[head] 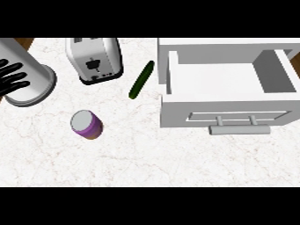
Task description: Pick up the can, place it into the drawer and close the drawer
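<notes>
The drawer [178, 110] sits pulled wide open at the right of the counter [178, 162], ready, I'd judge, to take the can [86, 124], which stands upright well to its left with nothing touching it. It's a short purple can with a pale grey top. The left hand [3, 80] rests at the left edge, fingers spread, holding nothing; the right hand is out of sight. A toaster [95, 59] and a cucumber [142, 79] lie beyond.
</notes>
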Tool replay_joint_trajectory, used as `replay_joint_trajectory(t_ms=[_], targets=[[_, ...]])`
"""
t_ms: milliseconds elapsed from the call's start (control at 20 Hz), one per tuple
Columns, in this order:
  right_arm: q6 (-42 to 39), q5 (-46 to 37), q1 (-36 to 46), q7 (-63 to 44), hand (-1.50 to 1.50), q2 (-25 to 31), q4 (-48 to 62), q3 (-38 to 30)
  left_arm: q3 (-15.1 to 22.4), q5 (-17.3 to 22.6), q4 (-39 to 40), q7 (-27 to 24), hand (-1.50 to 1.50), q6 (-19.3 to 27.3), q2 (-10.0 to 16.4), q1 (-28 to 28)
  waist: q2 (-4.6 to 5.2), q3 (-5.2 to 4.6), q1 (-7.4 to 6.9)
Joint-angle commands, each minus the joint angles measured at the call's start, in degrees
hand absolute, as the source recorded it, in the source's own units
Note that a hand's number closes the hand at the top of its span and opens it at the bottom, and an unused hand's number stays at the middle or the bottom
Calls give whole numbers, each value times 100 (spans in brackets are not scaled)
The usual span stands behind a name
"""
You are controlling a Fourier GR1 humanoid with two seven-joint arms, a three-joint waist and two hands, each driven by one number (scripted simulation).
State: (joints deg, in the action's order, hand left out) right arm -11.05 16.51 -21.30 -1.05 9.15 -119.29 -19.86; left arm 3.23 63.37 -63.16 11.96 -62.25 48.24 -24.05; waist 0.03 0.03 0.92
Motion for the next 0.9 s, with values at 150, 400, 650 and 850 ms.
replay_joint_trajectory(t_ms=[150, 400, 650, 850], targets=[[-361, 530, 46, -38, -150, 194, 204, -570, 447, 596, 281, 755, -150, -64, -197, -326, 0, 0, -20], [-334, 77, -256, -123, -150, -240, -384, -335, 340, 527, -601, 990, -150, 768, -491, -106, -14, -1, -65], [-408, 507, -147, -519, -150, -102, -542, -664, 114, -730, -521, 624, -150, 501, -1246, 267, -8, -4, -72], [-1042, 969, -523, -262, -150, 69, -280, -1206, -59, -1780, -75, 249, -150, 439, -1839, 133, -2, -5, -21]])
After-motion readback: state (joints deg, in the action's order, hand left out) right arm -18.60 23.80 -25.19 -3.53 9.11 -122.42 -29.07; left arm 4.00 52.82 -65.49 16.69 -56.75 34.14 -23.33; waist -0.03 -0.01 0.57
